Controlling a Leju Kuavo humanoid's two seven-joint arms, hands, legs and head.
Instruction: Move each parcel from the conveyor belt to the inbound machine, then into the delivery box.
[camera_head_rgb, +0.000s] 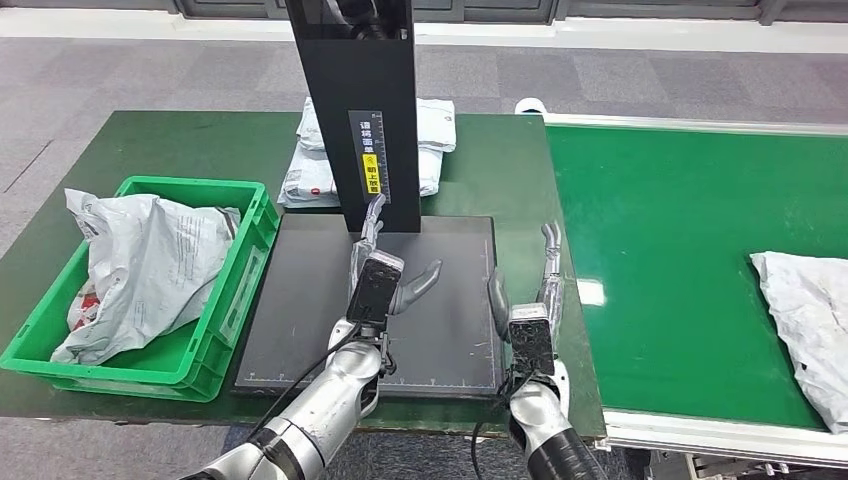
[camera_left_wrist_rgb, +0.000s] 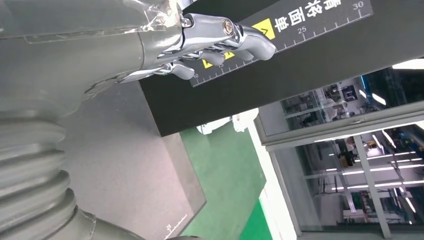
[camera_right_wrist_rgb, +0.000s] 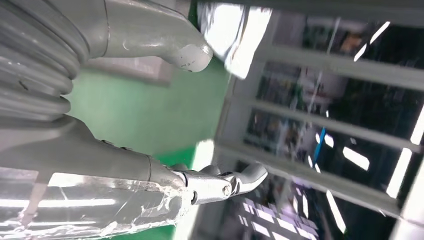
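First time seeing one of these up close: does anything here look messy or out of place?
Mostly tidy. The parcel in the green box is crumpled and bulges above the rim. Another parcel lies at the belt's far right, partly out of frame. Both hands hold nothing.

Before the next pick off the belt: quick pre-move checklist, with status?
1. Left hand free: ok, fingers apart, holding nothing, over the scanner plate.
2. Right hand free: ok, open, at the plate's belt-side edge.
3. Plate free of parcels: ok.
4. Parcel on belt available: ok, lies at the far right, partly cut off by the picture's edge.
5. Green box has room: cannot tell, a grey bag already bulges above its rim.
6. Reach to that parcel: cannot tell.
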